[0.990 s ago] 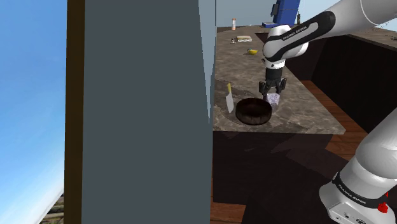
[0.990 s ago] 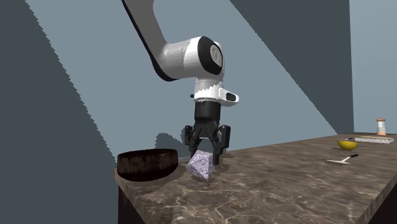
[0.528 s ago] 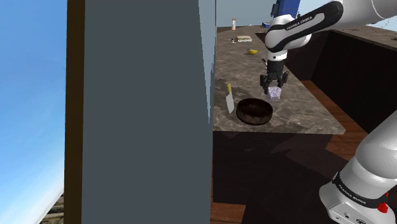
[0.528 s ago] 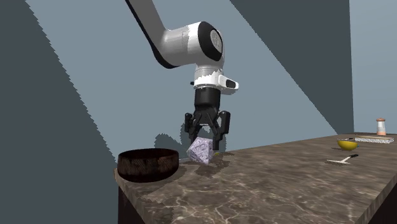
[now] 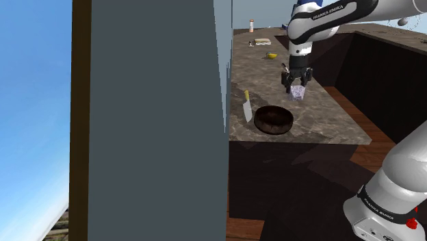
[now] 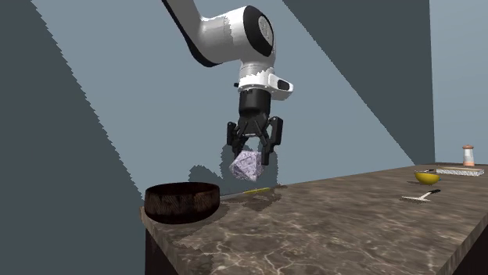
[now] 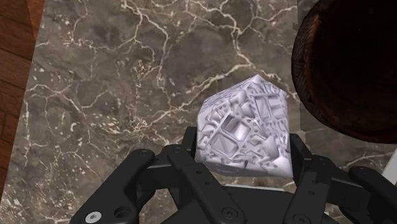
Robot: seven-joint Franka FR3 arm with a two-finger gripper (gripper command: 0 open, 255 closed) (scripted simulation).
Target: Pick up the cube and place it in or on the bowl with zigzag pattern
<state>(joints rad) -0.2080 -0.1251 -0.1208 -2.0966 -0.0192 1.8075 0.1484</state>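
The cube is pale lilac with a white lattice pattern, tilted on a corner. My black gripper is shut on it and holds it well above the marble counter. In the wrist view the cube sits clasped between the two fingers, with the counter far below. In the shoulder view the gripper hangs with the cube above and beyond the bowl. The bowl is dark brown and round, standing at the counter's end; I see it as bowl and its rim beside the cube.
A knife with a yellow handle lies next to the bowl. Farther along the counter are a small yellow bowl, a T-shaped tool and a shaker. A tall grey wall panel covers the shoulder view's left.
The gripper has risen steadily with the cube, from just above the counter to well above it. The bowl and other items have not moved.
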